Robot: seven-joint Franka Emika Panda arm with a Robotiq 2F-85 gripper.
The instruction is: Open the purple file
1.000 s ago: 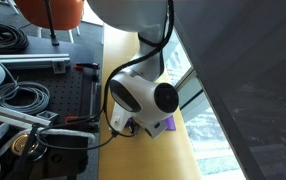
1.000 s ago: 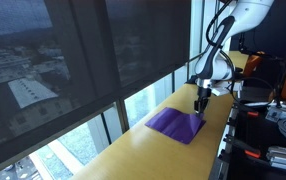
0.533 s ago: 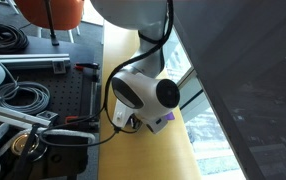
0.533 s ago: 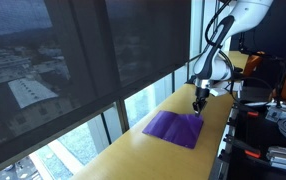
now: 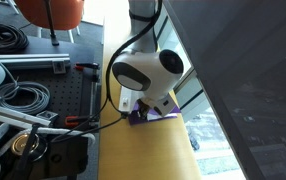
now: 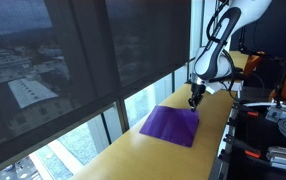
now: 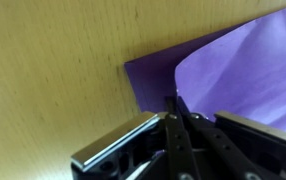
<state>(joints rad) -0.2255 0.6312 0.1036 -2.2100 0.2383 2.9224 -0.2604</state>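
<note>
Your gripper (image 7: 175,108) has its two fingers pressed close together, with no gap that you can see. They meet right at the edge of the purple file (image 7: 245,72), and they seem to pinch the thin top sheet there. In the wrist view, the lighter purple top sheet curves in toward the fingers. A darker purple part lies flat under it and sticks out to the side, ending in a corner.

The file lies on the yellow table (image 7: 53,60). In an exterior view, the file (image 6: 173,125) is spread out on the long yellow strip of table, and your gripper (image 6: 194,98) touches it at the end nearest the robot. From there you cannot tell how high the top sheet is lifted.

The white arm (image 5: 148,72) bends down over the file, so only a small bit of purple (image 5: 163,116) peeks out under it in the other exterior view.

Beside the table is a big window (image 6: 63,70) with dark shades. On the other side is a black board (image 5: 61,98) with holes in it and coils of cable (image 5: 18,98) on top. An orange chair (image 5: 58,12) stands farther back.
</note>
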